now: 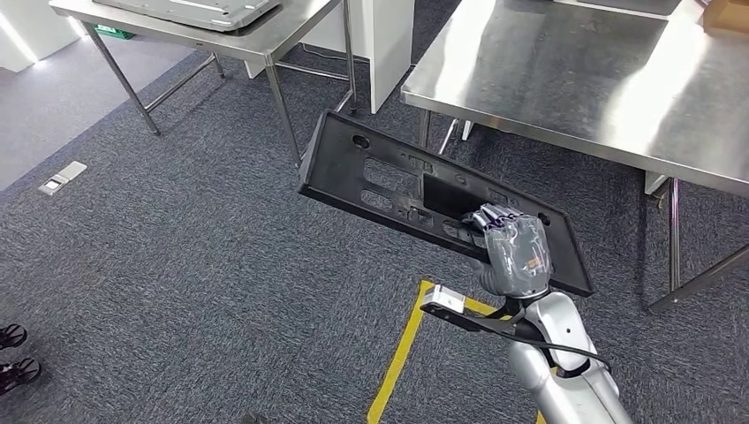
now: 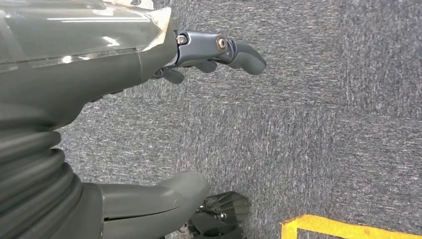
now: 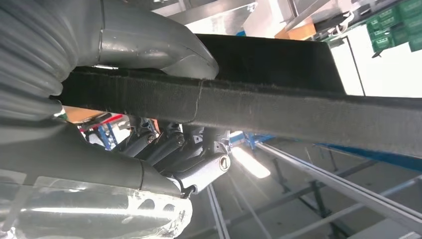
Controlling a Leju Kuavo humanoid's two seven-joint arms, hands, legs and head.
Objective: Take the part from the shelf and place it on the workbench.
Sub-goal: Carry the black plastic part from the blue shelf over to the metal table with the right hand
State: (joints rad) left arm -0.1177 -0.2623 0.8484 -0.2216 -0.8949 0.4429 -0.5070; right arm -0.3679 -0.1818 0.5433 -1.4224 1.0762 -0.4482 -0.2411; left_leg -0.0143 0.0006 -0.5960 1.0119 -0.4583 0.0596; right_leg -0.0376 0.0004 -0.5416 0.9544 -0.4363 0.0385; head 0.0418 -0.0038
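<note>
One black part [image 1: 397, 181] gripped by right hand [image 1: 512, 252], left hand [image 2: 124, 114] empty, fingers apart

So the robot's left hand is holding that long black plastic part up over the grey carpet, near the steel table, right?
Not quite: it is the right robot hand that holds the black part, as the head view shows. The left robot hand hangs over the carpet holding nothing. The rest is right: the part is above the carpet, near the steel table.
</note>
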